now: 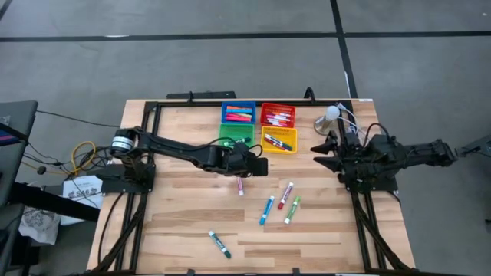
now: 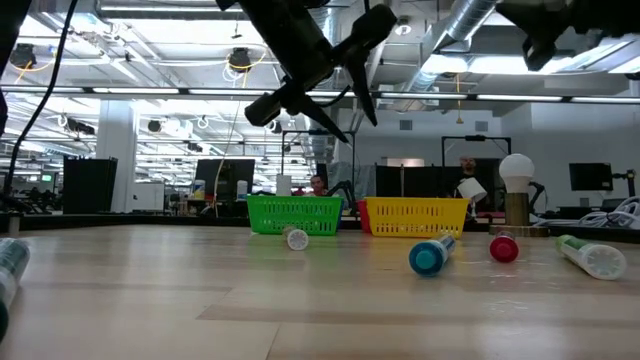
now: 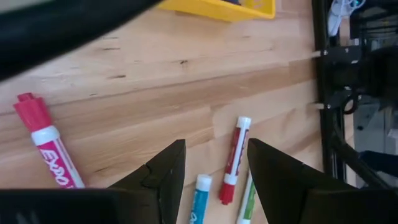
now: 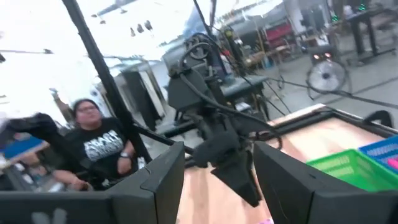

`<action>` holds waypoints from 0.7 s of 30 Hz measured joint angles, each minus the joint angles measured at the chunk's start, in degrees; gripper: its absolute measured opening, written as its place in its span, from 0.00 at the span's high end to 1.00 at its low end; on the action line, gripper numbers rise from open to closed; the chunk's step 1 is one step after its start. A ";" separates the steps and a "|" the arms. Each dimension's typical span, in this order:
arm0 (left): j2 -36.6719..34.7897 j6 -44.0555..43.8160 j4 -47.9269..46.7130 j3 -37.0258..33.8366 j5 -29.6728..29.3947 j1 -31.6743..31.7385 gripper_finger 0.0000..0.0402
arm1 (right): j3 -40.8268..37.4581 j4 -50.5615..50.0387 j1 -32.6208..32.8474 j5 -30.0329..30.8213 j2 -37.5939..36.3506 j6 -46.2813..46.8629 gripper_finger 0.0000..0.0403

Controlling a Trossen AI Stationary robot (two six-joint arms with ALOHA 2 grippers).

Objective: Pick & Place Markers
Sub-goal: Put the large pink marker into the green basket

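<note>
1. Bench (image 1: pixel 184 222): a light wooden plank surface with a black frame fills the centre of the high view.
2. Bins: four small square plastic baskets stand in a two-by-two block at upper centre of the high view. These are the blue basket (image 1: pixel 238 113), the red basket (image 1: pixel 278 115), the green basket (image 1: pixel 230 132) and the yellow basket (image 1: pixel 279 140). The blue, red and yellow ones each hold several markers.
3. Loose markers, high view: a pink-capped white-barrelled marker (image 1: pixel 240 185) lies just below the left hand. Right of it, near one another at centre, lie a red marker (image 1: pixel 286 195), a blue marker (image 1: pixel 267 209) and a light green marker (image 1: pixel 292 210). A dark green marker (image 1: pixel 219 244) lies apart at lower centre.
4. Left hand (image 1: pixel 257 164): the dark arm reaches from the left edge to the bench centre. The hand hangs above the surface, just below the green basket. Its fingers (image 3: pixel 163 177) are released, with a clear gap and nothing between them. The left wrist view shows the red, blue and light green markers beyond that gap.
5. Right hand (image 1: pixel 321 152): it waits at the right edge of the bench, raised. Its fingers (image 4: pixel 163 180) are spread and empty.
</note>
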 joint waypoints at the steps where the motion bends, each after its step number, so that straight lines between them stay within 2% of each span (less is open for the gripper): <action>1: 0.16 -0.40 0.05 0.00 -0.15 0.00 0.57 | -1.51 1.76 0.00 -0.04 -0.81 0.23 0.55; 4: 0.96 -1.75 0.29 0.05 -1.09 0.02 0.57 | -4.26 5.19 0.00 -0.04 -3.26 0.74 0.54; 8: 2.28 -4.34 -0.15 -0.07 -0.94 0.02 0.57 | -5.43 4.47 0.00 -0.27 -5.45 1.37 0.54; 21: 3.61 -9.23 -5.32 0.11 -0.83 -0.37 0.57 | -5.38 3.27 0.00 -2.13 -6.18 1.25 0.54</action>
